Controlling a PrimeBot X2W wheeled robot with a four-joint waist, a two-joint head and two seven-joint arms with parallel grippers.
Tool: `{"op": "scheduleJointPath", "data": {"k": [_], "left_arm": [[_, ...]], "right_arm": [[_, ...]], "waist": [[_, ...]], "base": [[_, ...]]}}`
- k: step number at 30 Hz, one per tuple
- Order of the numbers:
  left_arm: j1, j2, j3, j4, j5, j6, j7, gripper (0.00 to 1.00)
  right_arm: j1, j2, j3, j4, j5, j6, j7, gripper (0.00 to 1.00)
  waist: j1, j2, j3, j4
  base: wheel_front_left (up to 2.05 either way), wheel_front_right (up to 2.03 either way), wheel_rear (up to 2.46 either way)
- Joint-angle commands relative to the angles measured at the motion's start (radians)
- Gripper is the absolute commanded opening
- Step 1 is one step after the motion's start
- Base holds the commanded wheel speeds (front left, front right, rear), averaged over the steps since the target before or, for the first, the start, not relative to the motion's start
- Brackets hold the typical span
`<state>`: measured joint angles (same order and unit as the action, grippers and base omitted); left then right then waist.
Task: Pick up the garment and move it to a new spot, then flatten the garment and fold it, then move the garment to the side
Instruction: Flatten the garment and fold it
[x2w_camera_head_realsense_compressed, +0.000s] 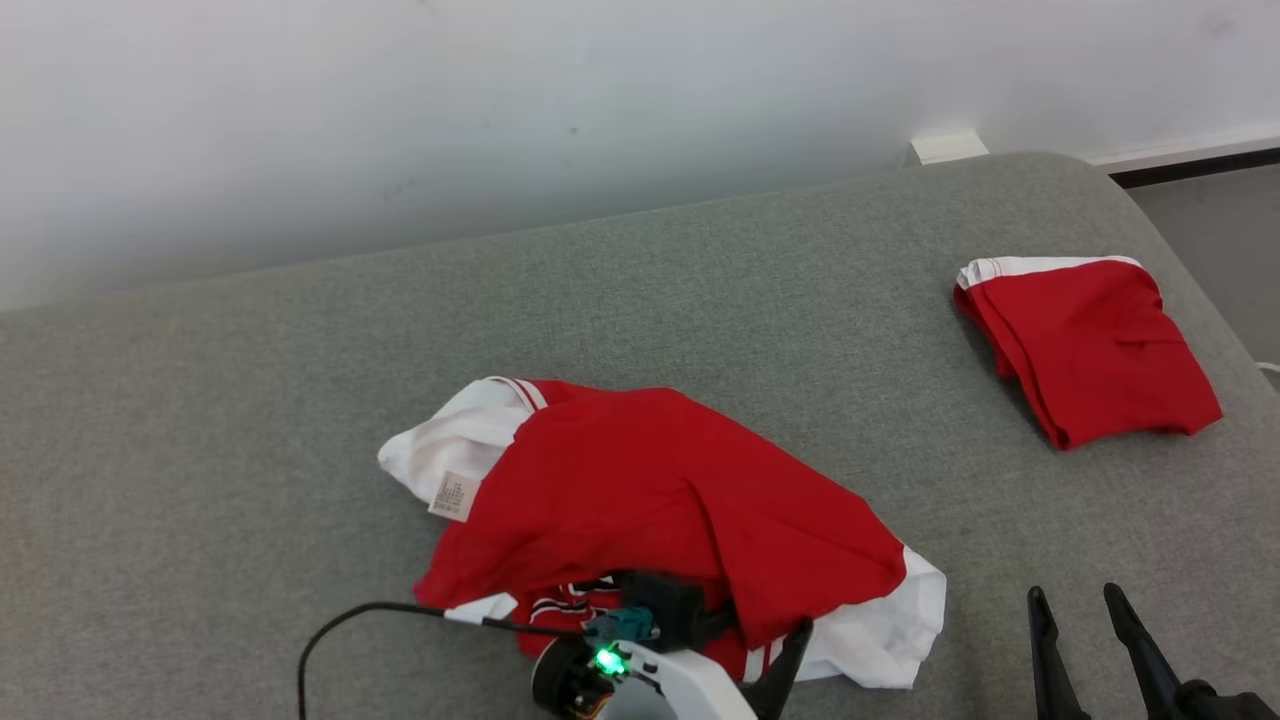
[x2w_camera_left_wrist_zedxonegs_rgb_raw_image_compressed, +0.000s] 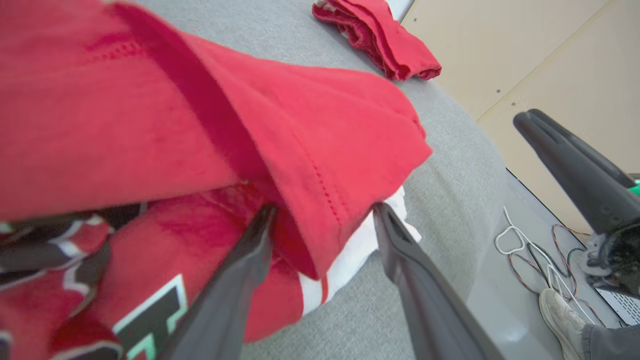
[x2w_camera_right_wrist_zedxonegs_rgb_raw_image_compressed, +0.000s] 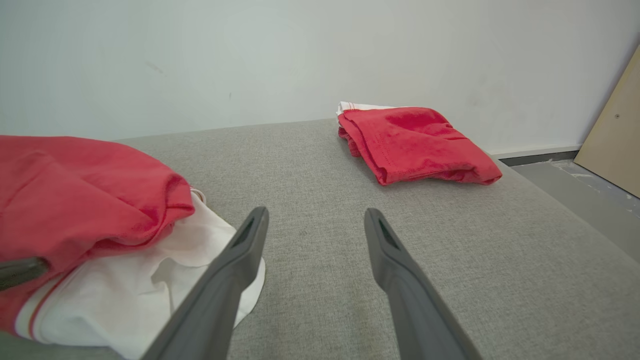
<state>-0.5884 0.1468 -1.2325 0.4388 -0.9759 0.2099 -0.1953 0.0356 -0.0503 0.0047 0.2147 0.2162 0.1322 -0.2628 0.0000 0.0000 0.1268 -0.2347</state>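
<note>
Light flat and diffuse, fairly bright, no glare. Only soft shadows under folds of the garment (x2w_camera_head_realsense_compressed: 650, 500). Head and right wrist views sharp; wall (x2w_camera_head_realsense_compressed: 500, 100) greys off leftward. Left wrist view: close cloth smeared lower left, wide-angle stretch at edges.

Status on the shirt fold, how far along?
Done: one folded shirt lies far right on the grey cushion. In hand: left hand open around a fold of the crumpled shirt, not gripping. Right hand open, idle. Remaining: lift, move, flatten, fold, set aside.
</note>
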Motion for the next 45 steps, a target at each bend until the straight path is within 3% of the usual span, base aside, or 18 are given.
{"op": "scheduleJointPath", "data": {"k": [1, 2, 7, 12, 16, 23, 29, 35, 38, 41, 45], "left_arm": [[-0.013, -0.003, 0.003, 0.007, 0.004, -0.006, -0.007, 0.3], [-0.019, -0.01, 0.012, 0.012, -0.002, -0.011, -0.012, 0.0], [-0.063, -0.022, 0.064, -0.009, -0.032, -0.042, -0.028, 0.0], [-0.135, 0.051, 0.169, -0.122, -0.058, -0.031, -0.038, 0.0], [-0.184, 0.164, 0.249, -0.239, -0.085, -0.003, 0.001, 0.0], [-0.193, 0.44, 0.355, -0.384, -0.087, 0.089, 0.08, 0.0], [-0.068, 0.667, 0.423, -0.528, -0.148, 0.178, 0.128, 0.0], [0.171, 0.832, 0.421, -0.678, -0.238, 0.26, 0.145, 0.0], [0.312, 0.875, 0.412, -0.703, -0.295, 0.296, 0.116, 0.0], [0.428, 0.869, 0.406, -0.688, -0.358, 0.308, 0.075, 0.0], [0.547, 0.833, 0.392, -0.637, -0.427, 0.279, 0.034, 0.0]], "right_arm": [[-0.012, -0.001, 0.003, 0.002, 0.005, -0.003, -0.003, 1.0], [-0.012, -0.001, 0.005, 0.003, 0.007, -0.003, -0.003, 1.0], [-0.005, -0.001, 0.001, 0.01, 0.013, -0.003, -0.003, 1.0], [0.02, -0.001, -0.011, 0.015, 0.014, -0.003, -0.003, 1.0], [0.043, -0.001, -0.014, 0.017, 0.015, -0.003, -0.003, 1.0], [0.067, -0.001, -0.015, 0.017, 0.023, -0.003, -0.003, 1.0], [0.095, -0.001, -0.036, 0.012, 0.025, -0.003, -0.002, 1.0], [0.11, -0.001, -0.05, 0.008, 0.033, -0.003, -0.003, 1.0], [0.118, -0.001, -0.049, 0.009, 0.028, -0.003, -0.003, 1.0], [0.113, -0.001, -0.046, 0.009, 0.016, -0.003, -0.003, 1.0], [0.098, -0.001, -0.043, 0.009, 0.006, -0.003, -0.003, 1.0]], "waist": [[0.0, 0.0, 0.004, -0.005], [0.0, 0.0, 0.004, -0.008], [0.0, 0.0, -0.006, -0.005], [0.0, 0.0, -0.041, 0.019], [0.0, 0.0, -0.075, 0.045], [0.0, 0.0, -0.11, 0.079], [0.0, 0.0, -0.127, 0.118], [0.0, 0.0, -0.132, 0.159], [0.0, 0.0, -0.134, 0.18], [0.0, 0.0, -0.133, 0.199], [0.0, 0.0, -0.134, 0.21]], "base": [[0.0, 0.0, 0.0], [0.0, 0.0, 0.0], [0.0, 0.0, 0.0], [0.0, 0.0, 0.0], [0.0, 0.0, 0.0], [0.0, 0.0, 0.0], [0.0, 0.0, 0.0], [0.0, 0.0, 0.0], [0.0, 0.0, 0.0], [0.0, 0.0, 0.0], [0.0, 0.0, 0.0]]}}
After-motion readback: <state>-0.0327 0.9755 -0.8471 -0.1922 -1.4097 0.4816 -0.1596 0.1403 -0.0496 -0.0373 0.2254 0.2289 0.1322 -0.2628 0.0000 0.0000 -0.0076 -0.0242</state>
